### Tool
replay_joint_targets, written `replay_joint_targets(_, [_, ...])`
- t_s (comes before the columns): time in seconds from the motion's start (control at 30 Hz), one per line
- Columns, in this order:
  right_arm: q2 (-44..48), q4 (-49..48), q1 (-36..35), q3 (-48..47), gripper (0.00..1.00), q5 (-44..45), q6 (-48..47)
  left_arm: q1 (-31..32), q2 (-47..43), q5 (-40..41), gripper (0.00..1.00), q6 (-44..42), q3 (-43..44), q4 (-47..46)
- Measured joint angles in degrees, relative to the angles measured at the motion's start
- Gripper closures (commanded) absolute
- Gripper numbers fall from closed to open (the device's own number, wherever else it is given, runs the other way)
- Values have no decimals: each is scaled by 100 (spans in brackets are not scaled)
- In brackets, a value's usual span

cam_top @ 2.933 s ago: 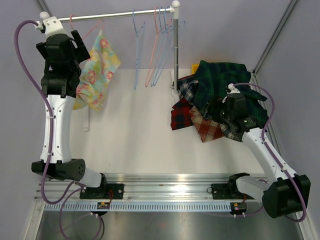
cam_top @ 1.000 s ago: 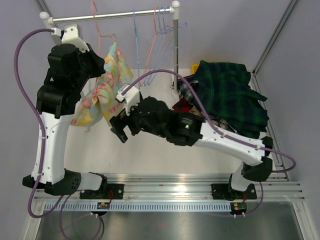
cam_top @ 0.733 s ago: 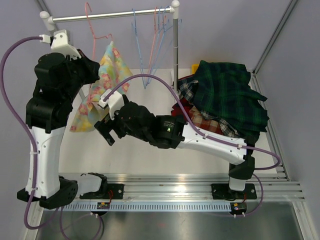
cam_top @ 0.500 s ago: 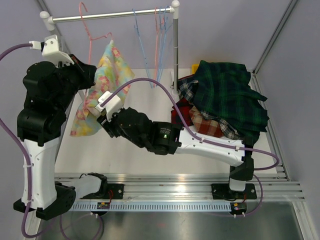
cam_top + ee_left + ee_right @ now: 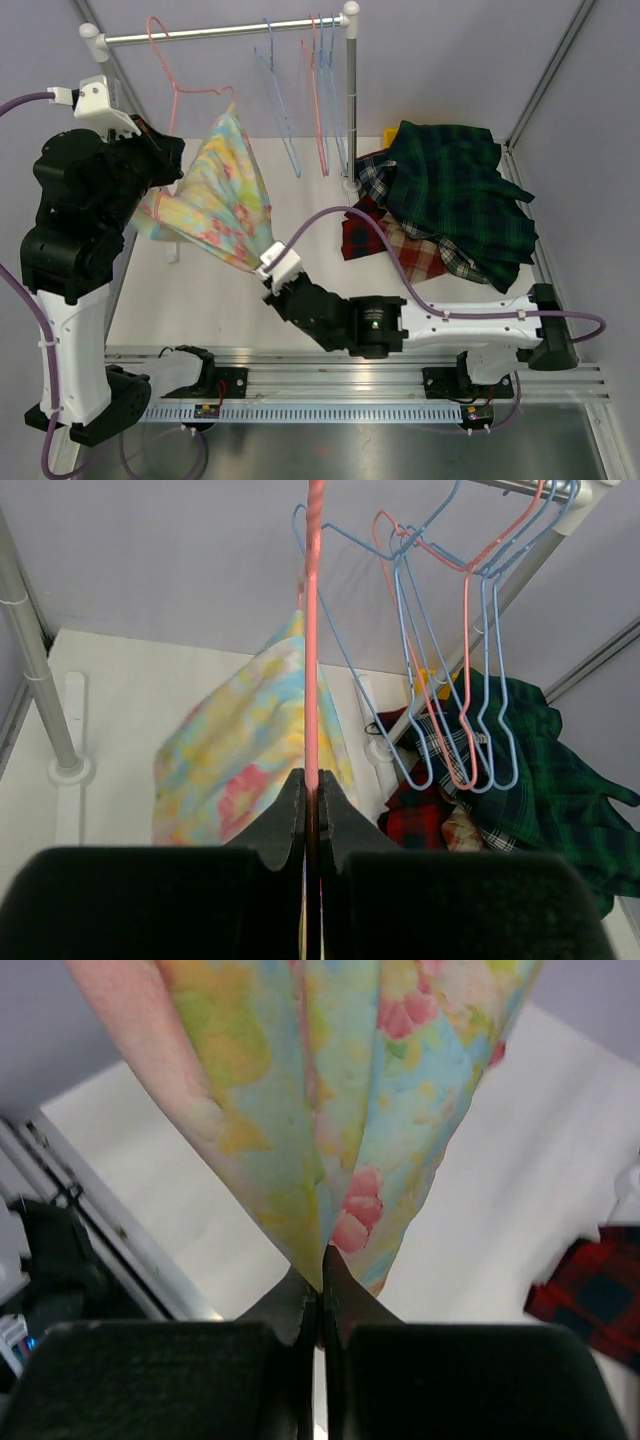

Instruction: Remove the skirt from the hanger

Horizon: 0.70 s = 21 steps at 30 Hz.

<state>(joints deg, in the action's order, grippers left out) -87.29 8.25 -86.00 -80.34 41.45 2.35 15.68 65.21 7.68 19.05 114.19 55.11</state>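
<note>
A floral skirt [image 5: 225, 195] hangs from a pink wire hanger [image 5: 176, 78] whose hook is up by the rail. My left gripper [image 5: 168, 160] is shut on the hanger's wire [image 5: 316, 630], with the skirt [image 5: 240, 750] hanging just beyond its fingertips [image 5: 312, 785]. My right gripper [image 5: 268, 268] is shut on the skirt's lower edge [image 5: 330, 1090], the cloth pinched between its tips [image 5: 321, 1265]. The skirt is stretched taut on a slant from the hanger down toward the table's near side.
A metal rail [image 5: 220, 28] on an upright post [image 5: 351, 100] carries several bare blue and pink hangers [image 5: 300, 100]. A pile of plaid garments [image 5: 450, 200] lies at the right of the white table [image 5: 300, 230].
My right gripper went from open to shut on the skirt's hem and drew back toward the near edge, pulling the skirt taut. The left arm shifted the hanger.
</note>
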Motion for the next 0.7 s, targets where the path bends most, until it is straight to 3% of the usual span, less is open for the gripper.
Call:
replay_joint_targets(0.17, [914, 570, -330, 1556, 100, 450, 1366, 4, 216, 188, 100, -151, 413, 149])
replay_joint_targets(0.37, [1213, 1665, -450, 2142, 100, 975, 2354, 4, 236, 461, 100, -282, 393, -251])
replay_joint_targets(0.53, [1779, 1867, -372, 2142, 100, 1755, 2277, 4, 146, 527, 100, -389, -114, -553])
replay_joint_targets(0.7, [2413, 1644, 640, 2144, 100, 1908, 1488, 2, 361, 527, 100, -426, -422, -651])
